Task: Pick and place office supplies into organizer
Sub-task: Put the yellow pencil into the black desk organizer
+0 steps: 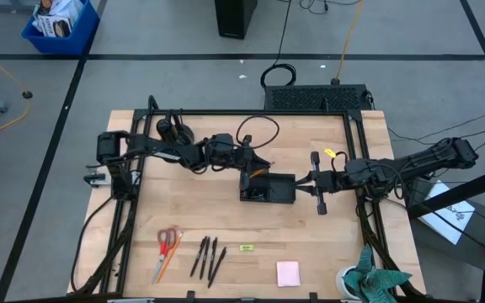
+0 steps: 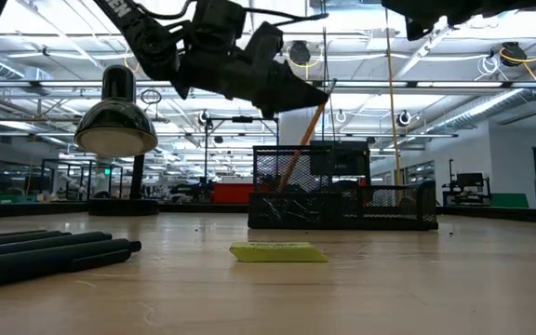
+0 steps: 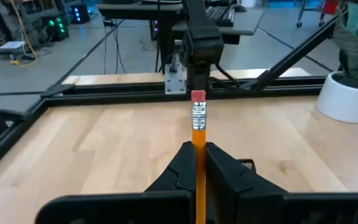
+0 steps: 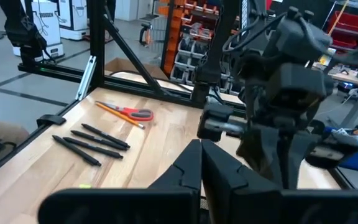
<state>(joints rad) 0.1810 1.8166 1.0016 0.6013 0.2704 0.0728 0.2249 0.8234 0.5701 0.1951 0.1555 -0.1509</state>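
At the centre of the high view the left gripper (image 1: 255, 164) hangs over the organizer (image 1: 268, 189), its fingers pinched on a pencil (image 3: 198, 134) (eraser end sticking out past the tips). The right gripper (image 1: 317, 179) sits just right of the organizer, fingers closed, holding nothing. Scissors (image 1: 166, 247), pens (image 1: 208, 257), yellow-green eraser and notepad (image 1: 288, 273) lie along the lower part of the table (image 1: 175, 202).
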